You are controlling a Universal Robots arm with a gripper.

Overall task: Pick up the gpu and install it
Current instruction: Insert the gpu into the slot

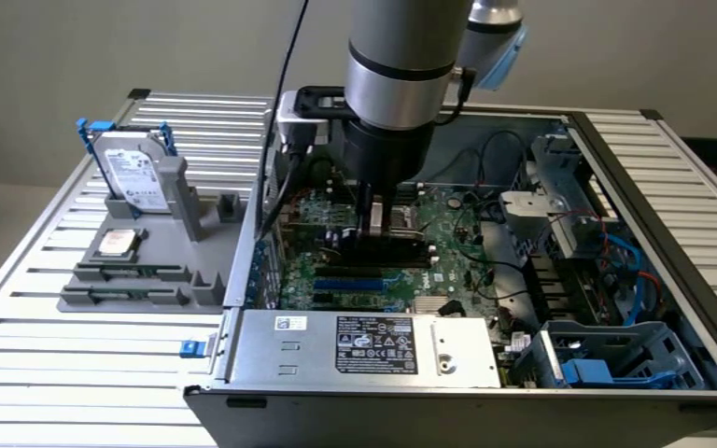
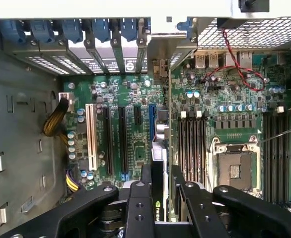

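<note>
The gpu point(image 2: 157, 210) stands on edge between my gripper's point(image 2: 161, 173) black fingers point(image 2: 139, 203), which are shut on it. In the wrist view it runs along the motherboard point(image 2: 130, 99) in line with the blue expansion slot point(image 2: 151, 116), its far end toward the case's rear slot covers point(image 2: 116, 44). In the exterior view my gripper point(image 1: 377, 222) reaches straight down into the open computer case point(image 1: 657, 187), with the dark gpu point(image 1: 390, 248) low over the board. I cannot tell whether the card touches the slot.
Left of the case a grey holder point(image 1: 209, 252) carries a silver hard drive with a blue handle point(image 1: 132, 173), a processor point(image 1: 119, 243) and memory sticks point(image 1: 128, 277). Inside are the power supply point(image 1: 365, 345), a blue drive cage point(image 1: 620, 359), cables point(image 1: 545, 215) and the CPU socket point(image 2: 235, 168).
</note>
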